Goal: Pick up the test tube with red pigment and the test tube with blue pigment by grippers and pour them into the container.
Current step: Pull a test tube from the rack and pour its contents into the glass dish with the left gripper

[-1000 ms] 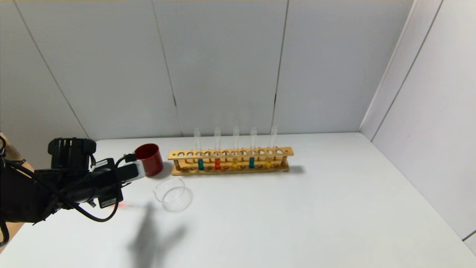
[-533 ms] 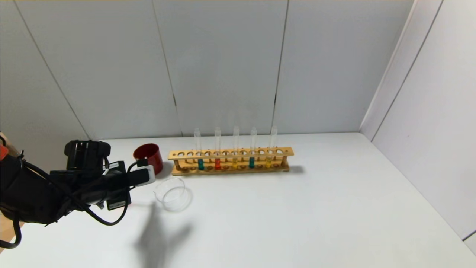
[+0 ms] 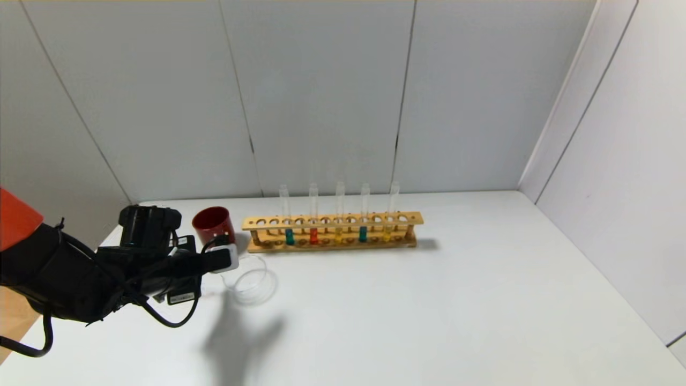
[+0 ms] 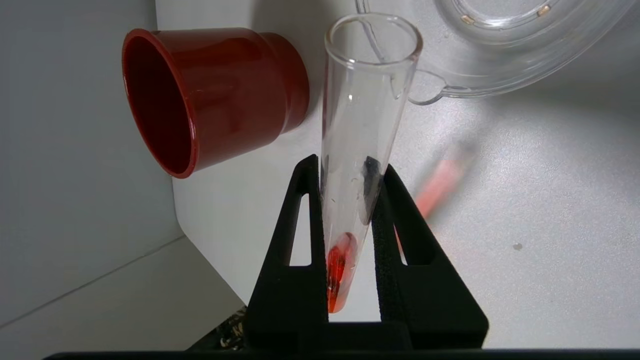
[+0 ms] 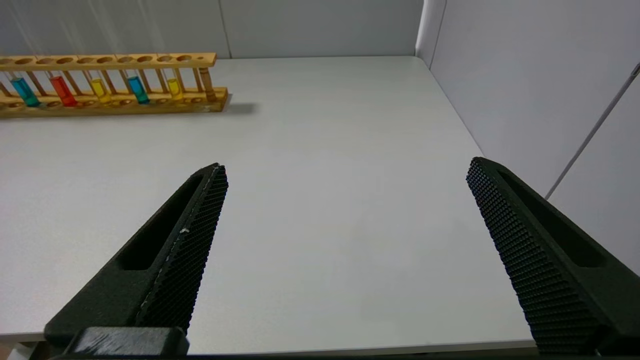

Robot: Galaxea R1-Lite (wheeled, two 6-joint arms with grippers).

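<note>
My left gripper (image 4: 347, 167) is shut on a test tube with red pigment (image 4: 361, 115). The orange-red liquid sits at the tube's closed end between the fingers. The tube's open mouth points at the near rim of the container (image 4: 500, 55), a clear glass dish, beside its pouring lip. In the head view the left gripper (image 3: 217, 261) hangs just left of the dish (image 3: 252, 284). Another red tube (image 3: 313, 236) and two teal-blue tubes (image 3: 289, 236) (image 3: 363, 234) stand in the rack. My right gripper (image 5: 345, 170) is open and empty above bare table, far from the rack.
A dark red cup (image 3: 213, 225) stands just behind the left gripper, left of the wooden rack (image 3: 332, 221). It also shows in the left wrist view (image 4: 210, 95). Two yellow tubes stand in the rack. Wall panels close the back and right sides.
My left arm has moved right and a little forward with the red tube, from beside the cup to the dish's left rim. The rack and dish have not moved.
</note>
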